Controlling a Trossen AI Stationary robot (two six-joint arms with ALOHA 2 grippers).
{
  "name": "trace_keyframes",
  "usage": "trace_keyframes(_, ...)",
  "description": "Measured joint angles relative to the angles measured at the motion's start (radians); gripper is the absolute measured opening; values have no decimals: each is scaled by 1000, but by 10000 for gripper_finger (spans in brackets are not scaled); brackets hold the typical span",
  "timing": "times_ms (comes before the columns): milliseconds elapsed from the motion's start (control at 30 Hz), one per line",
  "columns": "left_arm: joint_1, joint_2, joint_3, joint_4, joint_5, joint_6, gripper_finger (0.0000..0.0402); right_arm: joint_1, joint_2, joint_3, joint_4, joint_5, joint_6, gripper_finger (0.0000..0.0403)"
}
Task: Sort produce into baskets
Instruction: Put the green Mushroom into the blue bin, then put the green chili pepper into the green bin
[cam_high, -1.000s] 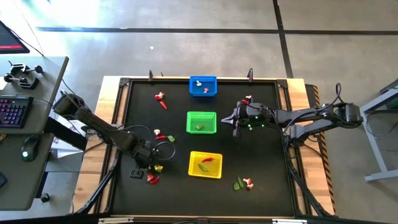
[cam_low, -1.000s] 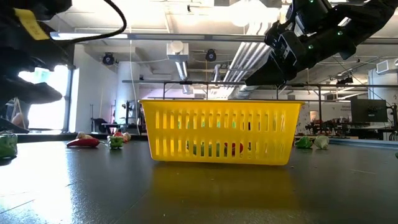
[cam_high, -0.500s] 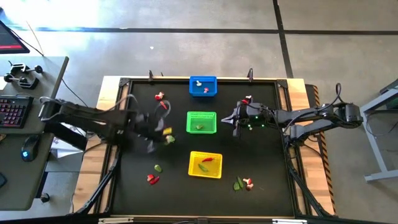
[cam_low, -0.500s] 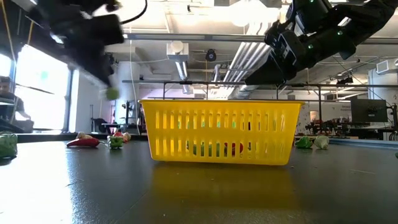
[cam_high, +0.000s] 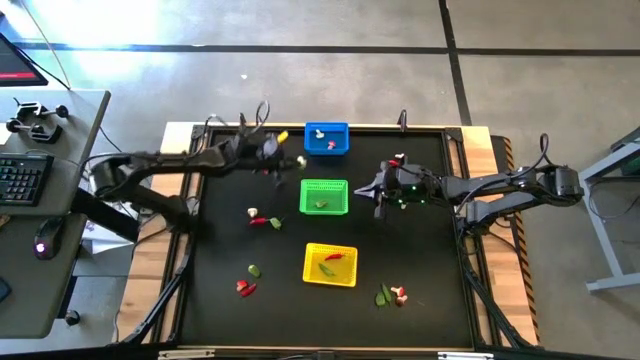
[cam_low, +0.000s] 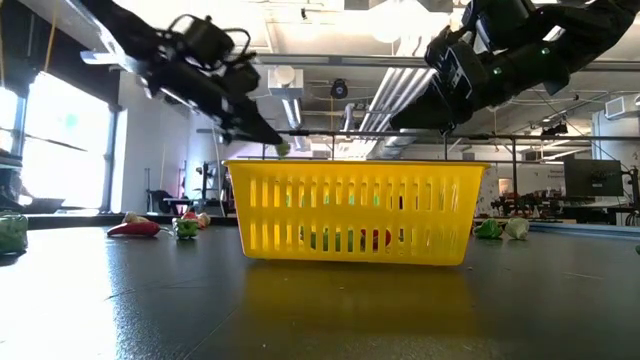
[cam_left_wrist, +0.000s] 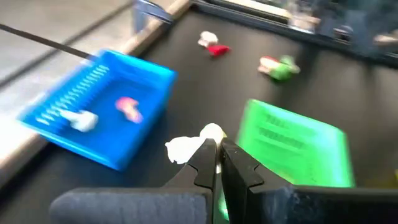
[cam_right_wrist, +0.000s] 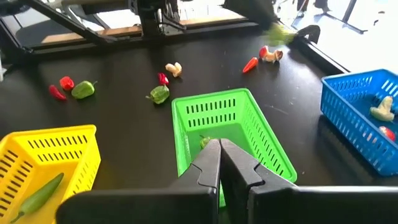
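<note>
Three mesh baskets stand in a row down the table's middle: blue (cam_high: 326, 138) at the far edge, green (cam_high: 324, 196), then yellow (cam_high: 330, 264). The blue one (cam_left_wrist: 99, 112) holds two mushroom-like bits. My left gripper (cam_high: 296, 160) hangs above the table just left of the gap between the blue and green baskets, shut on a small white mushroom-like piece (cam_left_wrist: 186, 148). My right gripper (cam_high: 377, 195) hovers shut and empty beside the green basket's right side (cam_right_wrist: 267, 149). Loose produce lies on the mat: a chilli and a green bit (cam_high: 264, 220), and a green bit and mushroom (cam_high: 392, 294). My left gripper pinches the white piece's end (cam_left_wrist: 208, 142) between its two fingertips (cam_left_wrist: 205, 158). The rest of the piece sticks out past the tips. The fingers slant down toward the table's far right. The piece is lifted clear of the table.
More loose bits lie near the left front: a green one (cam_high: 255, 270) and a red one (cam_high: 245, 289). Another piece (cam_high: 398, 160) sits beside the right arm. The yellow basket (cam_right_wrist: 50, 162) holds a green chilli-like piece. A desk with a keyboard (cam_high: 20, 175) stands left of the table.
My left gripper has risen from the loose bits at the table's near left and swung toward the far edge, up to the blue basket. It has tipped from pointing down to a downward slant. The white piece has gone with it, lifted clear.
</note>
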Motion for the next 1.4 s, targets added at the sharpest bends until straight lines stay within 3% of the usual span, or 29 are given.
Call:
trace_keyframes(267,99,265,218,50,5,105,0,0,0,0,19,79,0,0)
trace_keyframes(600,148,487,473,-85,52,167,0,0,0,0,12,84,59,0)
trace_keyframes(833,159,548,534,-217,53,264,1,0,0,0,2,103,99,0)
trace_keyframes(1000,158,556,540,-220,40,289,15,0,0,0,2,126,115,0)
trace_keyframes(1400,155,548,540,-167,39,278,115,0,0,0,1,137,140,0)
